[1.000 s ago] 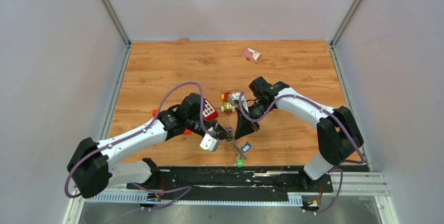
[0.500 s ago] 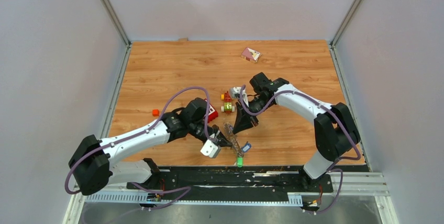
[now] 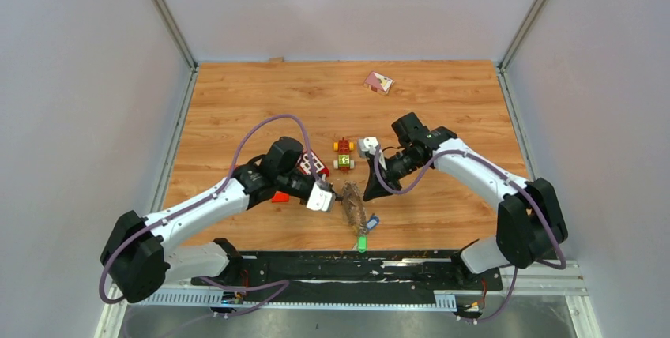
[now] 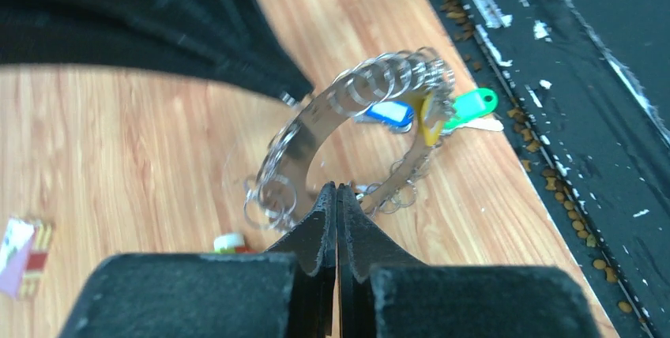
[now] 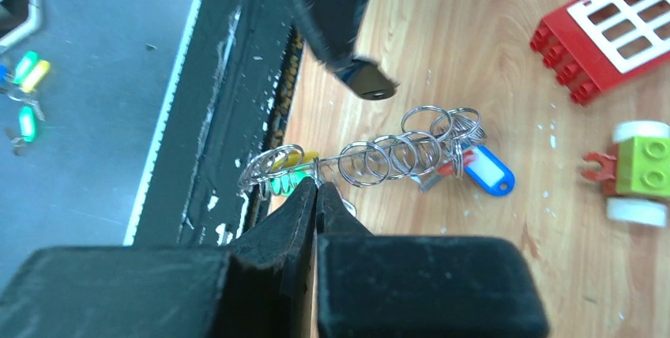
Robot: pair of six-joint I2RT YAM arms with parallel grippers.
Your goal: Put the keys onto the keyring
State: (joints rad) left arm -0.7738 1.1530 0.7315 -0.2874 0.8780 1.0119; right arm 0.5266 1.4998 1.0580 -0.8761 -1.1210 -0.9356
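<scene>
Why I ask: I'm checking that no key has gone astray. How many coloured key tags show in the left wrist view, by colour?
Blue tag: 1
Yellow tag: 1
Green tag: 1
Total: 3, all at the far side of the keyring.

- Keyring (image 3: 353,205): thin metal band rimmed with small rings, standing up on edge.
- Keys (image 4: 393,112): blue, yellow and green heads, bunched at its far side in the left wrist view.
</scene>
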